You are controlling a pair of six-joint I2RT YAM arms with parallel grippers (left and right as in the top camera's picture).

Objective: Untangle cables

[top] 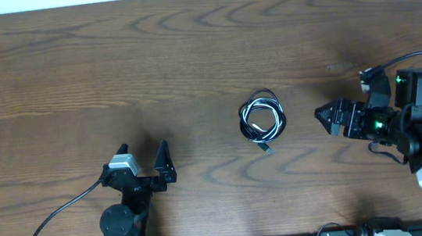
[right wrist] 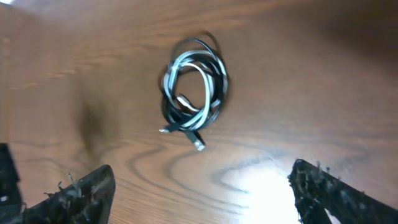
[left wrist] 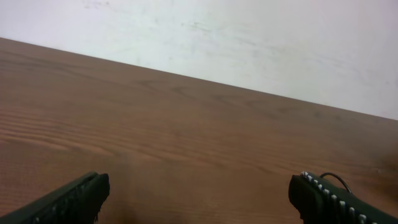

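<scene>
The cables (top: 262, 119) lie in one small coiled bundle at the middle of the wooden table, black loops wound with a white one, a plug end sticking out at the near side. In the right wrist view the cables (right wrist: 194, 93) rest ahead of my right gripper (right wrist: 200, 177), which is open and empty, its fingers well apart. From overhead, the right gripper (top: 324, 114) points left at the bundle, a short gap away. My left gripper (top: 142, 153) stands at the near left, far from the bundle. The left gripper (left wrist: 199, 185) is open over bare wood.
The table's far edge meets a pale wall (left wrist: 249, 43). A thick black arm wire (top: 56, 217) trails off at the near left, another (top: 417, 55) at the right. A thin black loop (left wrist: 336, 178) peeks from behind the left gripper's right finger.
</scene>
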